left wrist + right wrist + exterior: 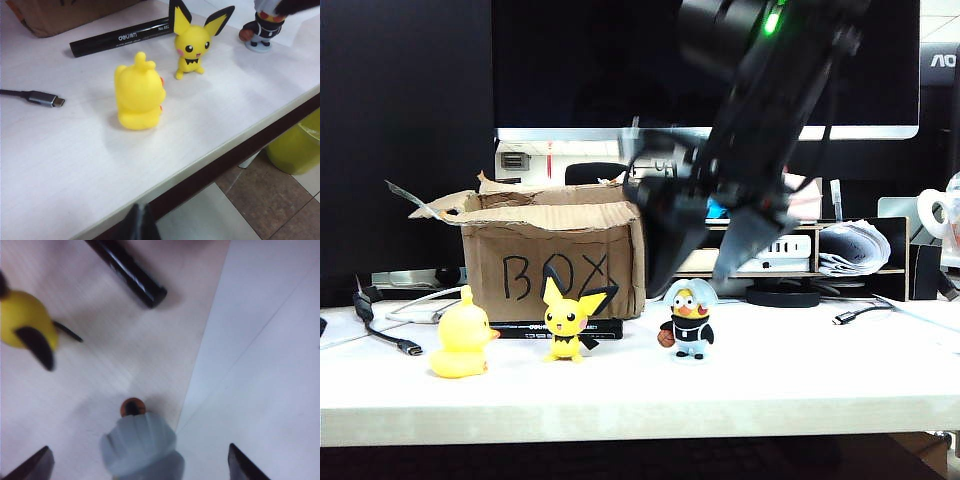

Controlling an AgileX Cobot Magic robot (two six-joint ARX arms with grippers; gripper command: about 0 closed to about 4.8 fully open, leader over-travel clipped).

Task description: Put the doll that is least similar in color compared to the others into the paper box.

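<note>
The doll [688,320], with a white round cap, black top and brown ball, stands on the white table right of the two yellow figures. My right gripper [695,272] hangs just above it, blurred, with its jaws wide open. From the right wrist view the doll's cap [140,445] lies between the two spread fingertips of the right gripper [141,467], untouched. The paper box [555,250], marked "BOX", stands behind the figures. My left gripper [141,222] is shut and empty, off the table's front edge. The doll [262,30] shows there too, at the far side.
A plain yellow duck figure [460,345] and a yellow figure with pointed black-edged ears [568,318] stand left of the doll. A black marker pen [555,328] lies in front of the box. Cables [390,335] trail at the left and right [860,315].
</note>
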